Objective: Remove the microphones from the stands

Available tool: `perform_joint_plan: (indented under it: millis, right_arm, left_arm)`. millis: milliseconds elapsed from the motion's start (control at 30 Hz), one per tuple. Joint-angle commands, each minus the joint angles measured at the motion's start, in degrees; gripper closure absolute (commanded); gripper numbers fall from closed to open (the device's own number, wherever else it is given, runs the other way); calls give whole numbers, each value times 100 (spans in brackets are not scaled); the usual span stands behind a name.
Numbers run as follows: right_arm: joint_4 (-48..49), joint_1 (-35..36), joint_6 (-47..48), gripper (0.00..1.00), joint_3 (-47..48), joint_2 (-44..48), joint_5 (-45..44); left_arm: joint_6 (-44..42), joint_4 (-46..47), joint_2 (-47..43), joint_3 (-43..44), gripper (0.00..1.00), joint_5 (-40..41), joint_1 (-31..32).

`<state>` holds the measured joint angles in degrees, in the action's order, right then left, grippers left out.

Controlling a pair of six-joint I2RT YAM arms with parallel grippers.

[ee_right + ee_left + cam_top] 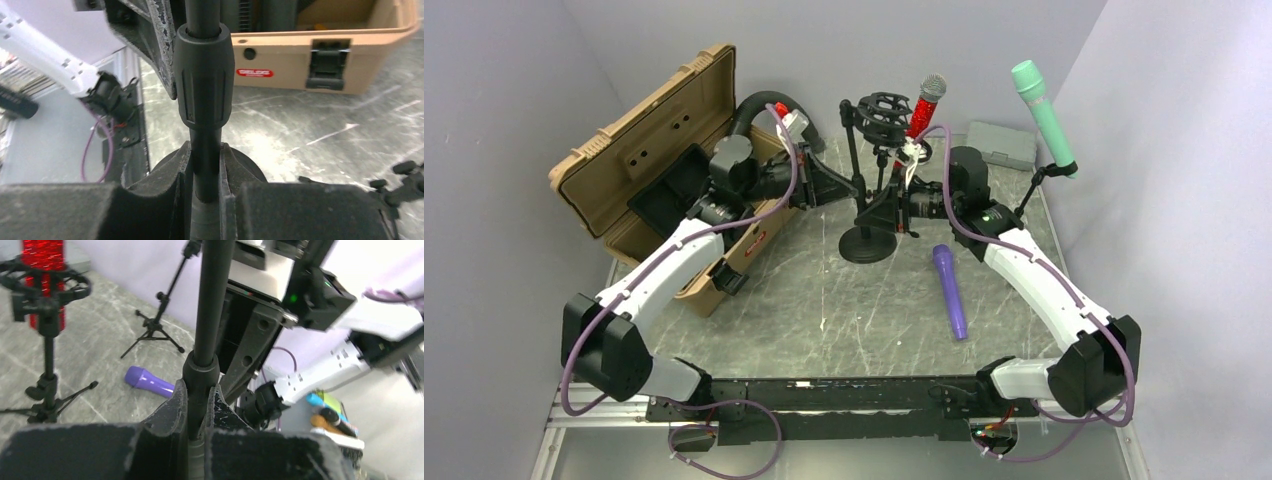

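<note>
left gripper (197, 396) and right gripper (206, 161) clamped on black stand pole (212, 300), red glittery microphone (920, 117), silver mesh head (934, 87), tilted

Bright, even and diffuse from overhead in the top view. Throws only soft, short shadows on the table (854, 310), as beside the purple microphone (951, 292); sharp throughout there. Softens at close range in the left wrist view: blurs the stand (210, 300) and the left gripper (197, 395) into dark, nearly featureless masses, and smears the white right arm (380, 320). Renders the stand fairly crisp in the right wrist view, loses the right gripper (205, 160) to blur along the bottom edge, and glares pale on the tabletop beyond.
</note>
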<state>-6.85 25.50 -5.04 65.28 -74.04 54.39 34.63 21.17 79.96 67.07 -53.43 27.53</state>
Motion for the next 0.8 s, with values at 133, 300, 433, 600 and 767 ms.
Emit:
perform_joint_plan:
  millis: [133, 300, 433, 600, 767]
  right_arm:
    - [-122, 82, 175, 100, 714, -56, -1258]
    - [-23, 87, 160, 100, 594, 49, -1194]
    - [11, 89, 210, 100, 513, 141, -857]
    - [138, 76, 223, 100, 442, 200, 99]
    - [641, 76, -190, 100, 279, 147, 1350]
  left_arm:
    - [213, -2316, -96, 893, 100, 1922, 214]
    - [-193, -2072, -254, 695, 71, 1723, 182]
    - [-653, -1450, -450, 418, 23, 995, 59]
    - [-1247, -775, -578, 316, 1, -103, -241]
    - [-1912, -758, -418, 572, 1, -929, -343]
